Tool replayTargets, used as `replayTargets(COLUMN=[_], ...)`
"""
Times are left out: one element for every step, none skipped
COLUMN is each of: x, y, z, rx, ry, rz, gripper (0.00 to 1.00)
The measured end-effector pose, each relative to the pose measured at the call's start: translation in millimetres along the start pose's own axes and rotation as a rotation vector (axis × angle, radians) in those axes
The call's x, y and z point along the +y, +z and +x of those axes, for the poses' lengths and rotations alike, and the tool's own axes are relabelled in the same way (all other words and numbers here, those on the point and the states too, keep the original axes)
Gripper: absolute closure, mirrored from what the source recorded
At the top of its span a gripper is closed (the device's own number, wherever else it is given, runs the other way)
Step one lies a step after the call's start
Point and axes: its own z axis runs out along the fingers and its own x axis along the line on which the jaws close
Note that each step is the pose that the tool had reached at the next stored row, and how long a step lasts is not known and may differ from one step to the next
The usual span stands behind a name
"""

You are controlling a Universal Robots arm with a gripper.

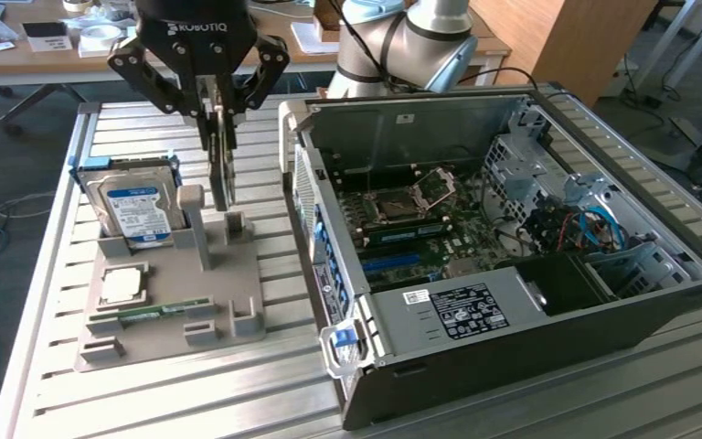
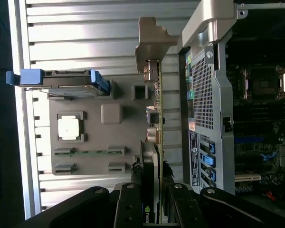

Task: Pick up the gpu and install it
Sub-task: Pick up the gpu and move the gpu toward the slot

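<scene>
Black gripper (image 1: 219,112) pinches the gpu (image 1: 222,174) — upright, edge-on between jaws.

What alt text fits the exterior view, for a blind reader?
The gripper is shut on the gpu, holding it upright on edge over a grey parts tray on a slatted metal table. A blue-labelled hard drive stands in the tray; an open computer case lies at the exterior view's right.

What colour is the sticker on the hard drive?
Blue and white sticker, clearest in the exterior view.
</scene>
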Motion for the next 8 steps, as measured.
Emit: replayTargets(x=[0.0,0.0,0.0,0.0,0.0,0.0,0.1,0.2], y=[-0.1,-0.1,-0.1,-0.1,-0.2,-0.2,-0.2,0.0], z=[0.0,0.0,0.0,0.0,-0.2,-0.8,-1.8,-3.0], rx=[0.0001,0.0001,0.0001,0.0001,0.0003,0.0003,0.0003,0.0001], ry=[0.000,0.000,0.000,0.000,0.000,0.000,0.000,0.000], rz=[0.0001,0.0001,0.0001,0.0001,0.0002,0.0003,0.0002,0.0001], gripper=[0.73,0.73,0.73,0.73,0.73,0.73,0.73,0.73])
